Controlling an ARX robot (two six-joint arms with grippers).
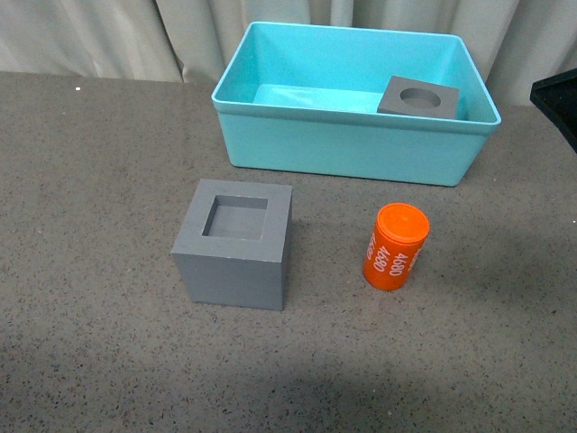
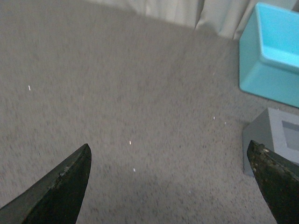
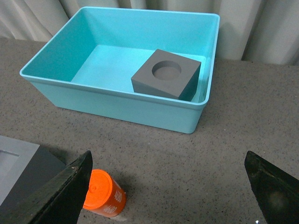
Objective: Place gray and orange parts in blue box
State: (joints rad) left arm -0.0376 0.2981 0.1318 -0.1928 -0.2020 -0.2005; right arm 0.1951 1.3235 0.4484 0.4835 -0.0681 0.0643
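Note:
The blue box [image 1: 352, 149] stands at the back of the grey table, and a gray cube with a round recess [image 1: 418, 97] lies tilted inside its right end. In front of the box a gray cube with a square recess [image 1: 236, 244] rests on the table. To its right stands the orange cylinder [image 1: 395, 246] with white digits. Of my arms, only the tip of the right gripper shows in the front view. My left gripper [image 2: 169, 154] is open over bare table, the square-recess cube [image 2: 275, 140] beside one fingertip. My right gripper [image 3: 168, 161] is open, the orange cylinder [image 3: 103, 193] next to one fingertip and the blue box [image 3: 117, 100] beyond.
Pale curtains [image 1: 108, 36] hang behind the table. The tip of my right gripper juts in at the right edge of the front view. Grey speckled tabletop [image 1: 90, 180] stretches left of the cube and in front of both parts.

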